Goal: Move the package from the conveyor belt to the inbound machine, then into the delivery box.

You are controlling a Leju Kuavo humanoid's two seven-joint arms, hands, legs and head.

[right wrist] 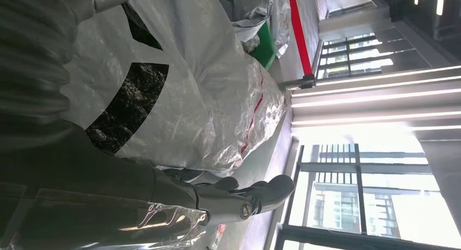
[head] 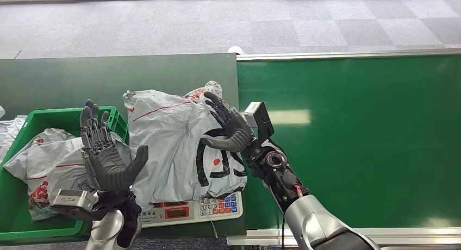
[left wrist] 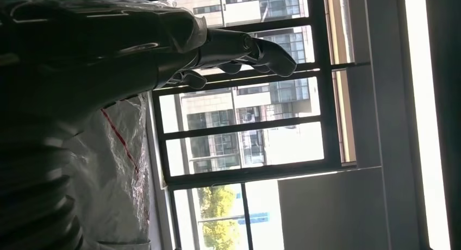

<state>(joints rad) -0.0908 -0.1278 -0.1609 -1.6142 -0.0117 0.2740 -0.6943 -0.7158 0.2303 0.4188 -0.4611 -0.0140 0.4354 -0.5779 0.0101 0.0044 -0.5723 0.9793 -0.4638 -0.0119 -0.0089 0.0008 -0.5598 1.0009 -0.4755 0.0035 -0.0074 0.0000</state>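
A large grey plastic package [head: 174, 147] with red lines and black print lies on the inbound machine, a scale [head: 187, 209] with a red display and coloured keys. My right hand [head: 228, 127] rests against the package's right side with fingers spread; the bag [right wrist: 179, 103] is close beside that hand [right wrist: 228, 198] in the right wrist view. My left hand [head: 106, 152] stands upright just left of the package, fingers apart, holding nothing. In the left wrist view, the left hand [left wrist: 239, 51] reaches past the bag [left wrist: 117, 168]. The green delivery box [head: 16, 206] sits at the left.
The green conveyor belt [head: 353, 136] stretches to the right of the scale, edged by a metal rail. Several grey packages [head: 49, 163] lie in the green box. Beyond the dark green table is grey tiled floor.
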